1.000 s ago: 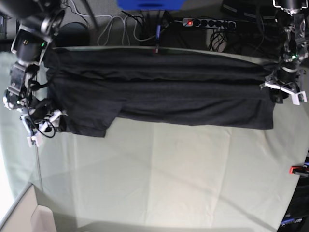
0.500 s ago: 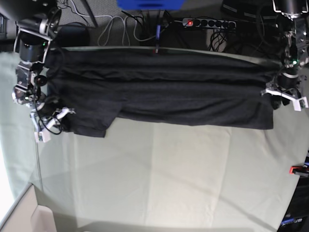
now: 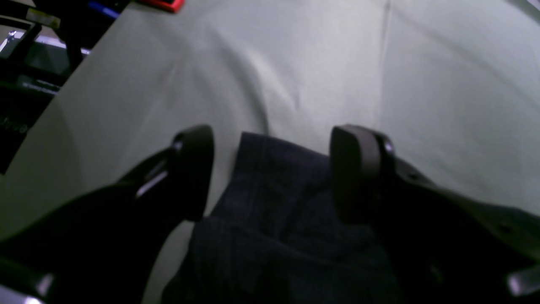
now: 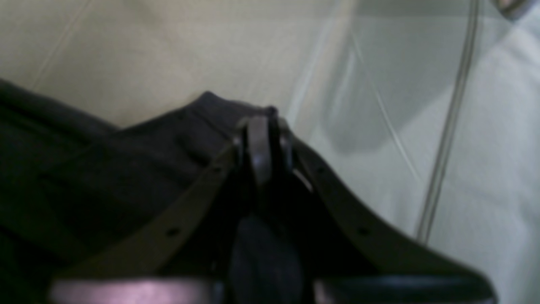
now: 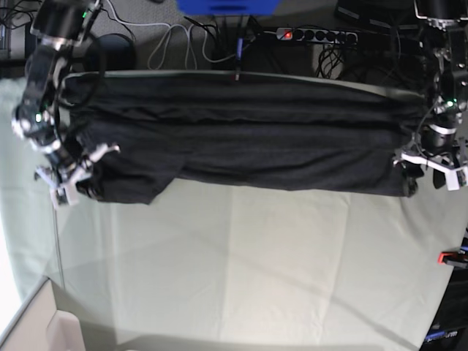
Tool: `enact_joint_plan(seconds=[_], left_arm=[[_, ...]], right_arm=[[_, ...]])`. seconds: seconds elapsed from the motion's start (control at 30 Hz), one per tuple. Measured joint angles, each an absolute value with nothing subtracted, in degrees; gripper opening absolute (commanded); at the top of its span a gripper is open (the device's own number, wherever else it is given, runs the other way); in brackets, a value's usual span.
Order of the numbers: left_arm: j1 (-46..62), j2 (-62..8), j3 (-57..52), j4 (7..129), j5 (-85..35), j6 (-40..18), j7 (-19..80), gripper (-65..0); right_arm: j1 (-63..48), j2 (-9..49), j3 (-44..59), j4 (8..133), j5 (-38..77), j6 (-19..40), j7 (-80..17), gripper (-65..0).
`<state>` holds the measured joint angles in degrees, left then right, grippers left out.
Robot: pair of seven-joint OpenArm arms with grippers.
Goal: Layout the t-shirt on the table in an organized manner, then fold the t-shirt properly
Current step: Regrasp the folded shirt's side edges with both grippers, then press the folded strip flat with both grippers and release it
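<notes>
Since the earlier frame we are lifting the right gripper (image 5: pixel 73 179), now clamped on the shirt (image 5: pixel 241 135) corner at left, while the left gripper (image 5: pixel 431 162) is spreading apart at right. Shirt is lying folded across the table (image 5: pixel 256 270) top.

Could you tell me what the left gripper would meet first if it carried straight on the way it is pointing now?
Most likely the t-shirt: its dark corner lies between the open fingers of the left gripper. Beyond it is only the table cloth. Depth is hard to judge from the wrist view.
</notes>
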<state>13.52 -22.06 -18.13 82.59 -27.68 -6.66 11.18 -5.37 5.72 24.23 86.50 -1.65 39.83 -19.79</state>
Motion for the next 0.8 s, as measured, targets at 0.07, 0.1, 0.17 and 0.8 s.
enact_joint_plan(seconds=[0.07, 0.1, 0.17, 0.8], left_arm=[[13.6, -22.6, -16.4, 82.6, -27.2, -11.3, 10.9, -23.2], [13.7, -22.7, -15.1, 82.7, -27.1, -15.2, 10.9, -23.2], [15.3, -22.3, -13.2, 84.0, -27.2, -22.7, 11.0, -23.2], [18.0, -15.5, -30.2, 87.7, -26.9, -18.1, 19.4, -23.4]], right_arm=[[-8.5, 3.4, 25.8, 90.8, -2.2, 39.8, -21.8, -65.0], [-9.7, 2.4, 26.4, 92.7, -2.3, 39.8, -22.3, -65.0], [-11.9, 1.1, 27.1, 96.1, -1.7, 40.1, -22.5, -65.0], [-21.3, -3.2, 27.3, 99.7, -1.9, 40.0, -22.8, -65.0]])
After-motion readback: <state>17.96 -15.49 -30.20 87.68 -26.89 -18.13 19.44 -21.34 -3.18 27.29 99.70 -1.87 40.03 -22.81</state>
